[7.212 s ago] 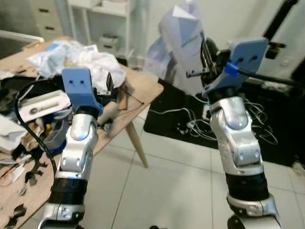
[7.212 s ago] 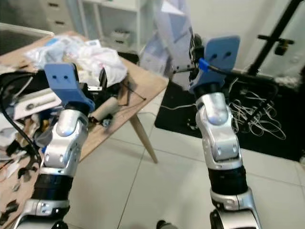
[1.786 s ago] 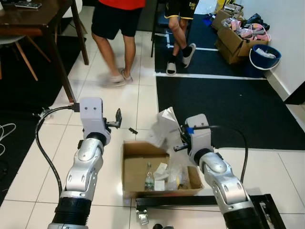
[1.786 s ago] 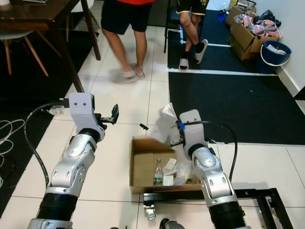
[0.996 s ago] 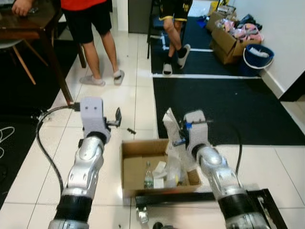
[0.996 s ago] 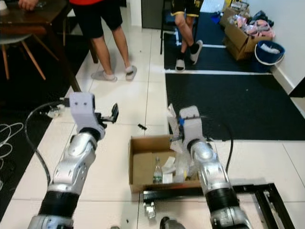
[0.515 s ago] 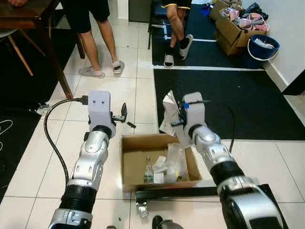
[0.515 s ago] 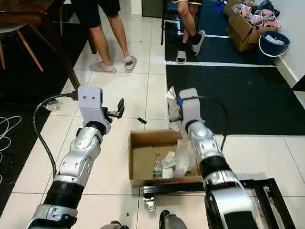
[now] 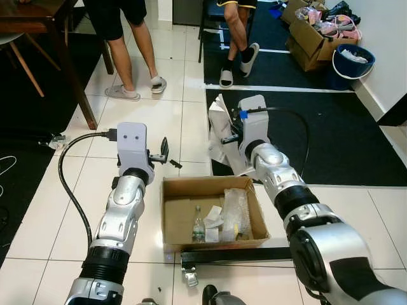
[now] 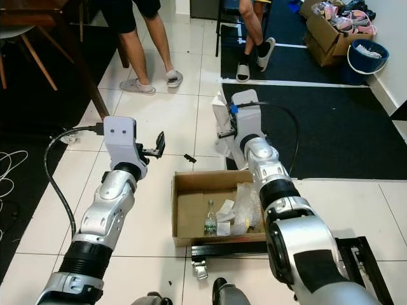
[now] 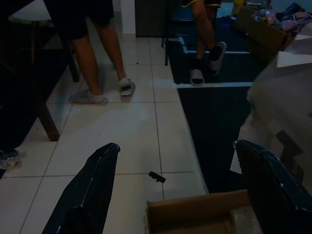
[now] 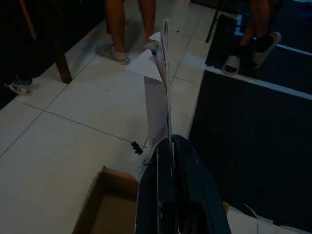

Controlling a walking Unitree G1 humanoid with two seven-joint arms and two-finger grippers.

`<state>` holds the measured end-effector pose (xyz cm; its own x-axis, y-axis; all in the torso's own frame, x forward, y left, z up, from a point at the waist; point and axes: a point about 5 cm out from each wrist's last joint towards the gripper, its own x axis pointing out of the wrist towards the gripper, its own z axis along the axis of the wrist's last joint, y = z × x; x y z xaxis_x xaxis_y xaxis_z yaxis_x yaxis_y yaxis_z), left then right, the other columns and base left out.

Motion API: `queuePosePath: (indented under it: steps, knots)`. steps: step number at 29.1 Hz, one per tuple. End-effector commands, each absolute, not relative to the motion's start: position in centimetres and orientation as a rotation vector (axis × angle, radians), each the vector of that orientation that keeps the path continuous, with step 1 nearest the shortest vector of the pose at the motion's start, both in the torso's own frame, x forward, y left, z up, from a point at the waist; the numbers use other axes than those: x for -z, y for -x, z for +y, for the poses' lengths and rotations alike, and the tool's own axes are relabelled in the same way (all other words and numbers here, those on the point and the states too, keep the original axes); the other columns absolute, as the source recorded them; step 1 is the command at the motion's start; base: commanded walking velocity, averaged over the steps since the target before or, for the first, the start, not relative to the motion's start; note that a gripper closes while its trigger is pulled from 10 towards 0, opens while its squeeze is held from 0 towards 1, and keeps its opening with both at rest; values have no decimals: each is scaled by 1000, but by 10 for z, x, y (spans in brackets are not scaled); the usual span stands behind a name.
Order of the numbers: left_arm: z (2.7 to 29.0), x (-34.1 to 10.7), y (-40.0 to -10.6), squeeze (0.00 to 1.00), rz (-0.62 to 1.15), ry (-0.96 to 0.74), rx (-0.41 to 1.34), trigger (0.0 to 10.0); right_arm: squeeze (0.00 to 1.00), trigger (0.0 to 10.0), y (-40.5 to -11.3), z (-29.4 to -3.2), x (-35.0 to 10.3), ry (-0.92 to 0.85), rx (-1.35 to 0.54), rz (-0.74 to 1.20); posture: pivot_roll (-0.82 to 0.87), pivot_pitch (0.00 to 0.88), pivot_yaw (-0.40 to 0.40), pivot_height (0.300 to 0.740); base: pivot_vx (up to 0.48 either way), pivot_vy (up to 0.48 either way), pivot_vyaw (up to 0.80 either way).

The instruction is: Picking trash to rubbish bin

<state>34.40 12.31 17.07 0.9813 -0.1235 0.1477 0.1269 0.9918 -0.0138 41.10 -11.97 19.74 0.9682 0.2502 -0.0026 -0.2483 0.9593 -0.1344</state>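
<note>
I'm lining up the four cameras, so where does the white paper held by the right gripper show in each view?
Left eye view: white paper, upper middle, beyond the cardboard box, at the right gripper.
Right eye view: above the box's far edge, centre.
Left wrist view: pale sheet at the right edge, past the open left gripper.
Right wrist view: edge-on, rising from the shut fingers.
Shared landmark: the box.
</note>
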Motion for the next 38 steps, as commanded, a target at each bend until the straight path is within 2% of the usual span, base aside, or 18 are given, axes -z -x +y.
queuePosePath:
  steps: [1,25,38]
  knots:
    - [117,-163,-343,0,-127,25,133,10000,0,10000,-411,-118,-194,135,-266,-9,-32,231,-52,740,0,0,0]
    - [118,-164,-344,0,-140,31,133,10000,0,10000,-411,-111,-195,138,-296,-12,-32,203,-58,740,0,0,0]
    - [120,-164,-346,0,-141,29,126,10000,0,10000,-420,-101,-246,84,-258,-166,-32,203,-58,740,0,0,0]
